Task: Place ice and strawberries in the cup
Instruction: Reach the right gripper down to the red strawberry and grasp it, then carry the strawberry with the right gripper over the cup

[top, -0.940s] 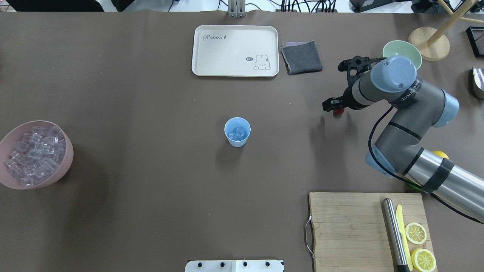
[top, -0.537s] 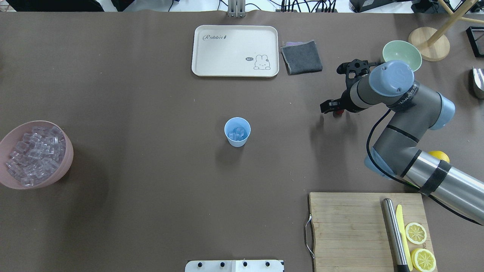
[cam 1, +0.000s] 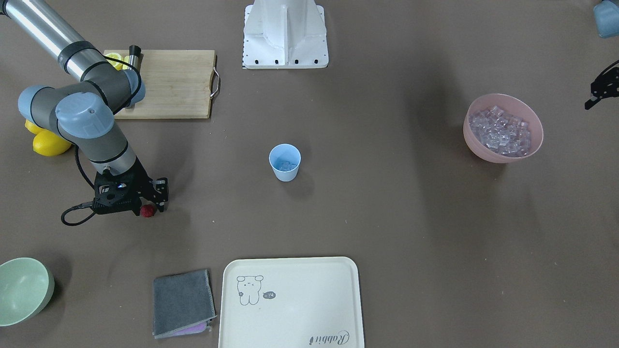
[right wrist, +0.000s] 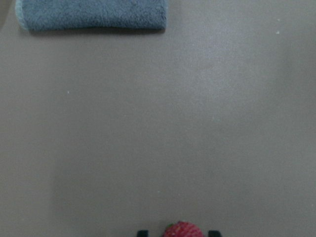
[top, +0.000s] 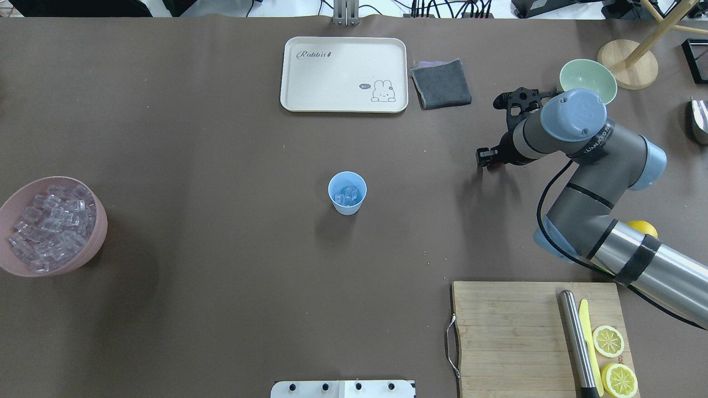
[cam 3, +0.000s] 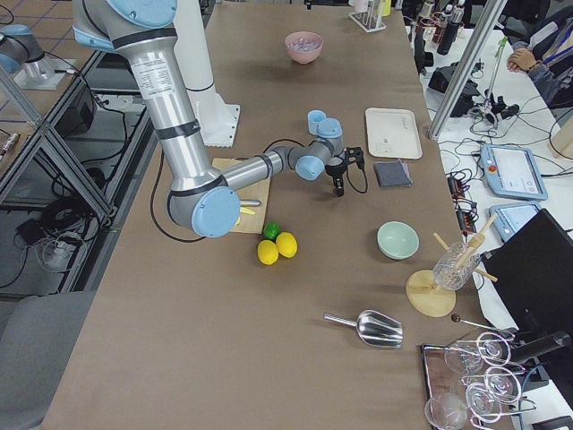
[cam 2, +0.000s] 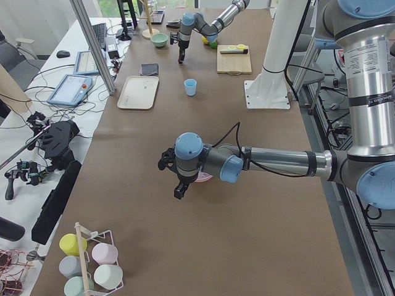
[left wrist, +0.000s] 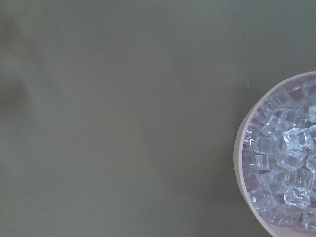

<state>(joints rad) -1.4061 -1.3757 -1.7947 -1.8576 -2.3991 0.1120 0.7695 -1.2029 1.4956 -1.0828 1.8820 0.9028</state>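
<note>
The light-blue cup (top: 347, 193) stands mid-table with a few ice cubes (top: 348, 194) in it; it also shows in the front view (cam 1: 285, 162). More ice (left wrist: 286, 163) fills the pink bowl (top: 94, 243) at the left. The dark-red strawberry (cam 1: 147, 210) lies on the table. My right gripper (cam 1: 151, 205) is low over it, open, with a fingertip on each side of the berry (right wrist: 181, 230), apart from it. My left gripper (cam 1: 599, 94) hovers beside the pink bowl; its jaws do not show clearly.
A cream tray (top: 343, 74), a grey cloth (top: 441, 83) and a pale-green bowl (top: 589, 77) are at the far side. A cutting board (top: 509, 337) with lemon slices and a knife is near right. Whole lemons (cam 1: 48, 144) lie by the right arm.
My right gripper has come down over the strawberry, which is now mostly hidden from above. The cup and bowl have not moved.
</note>
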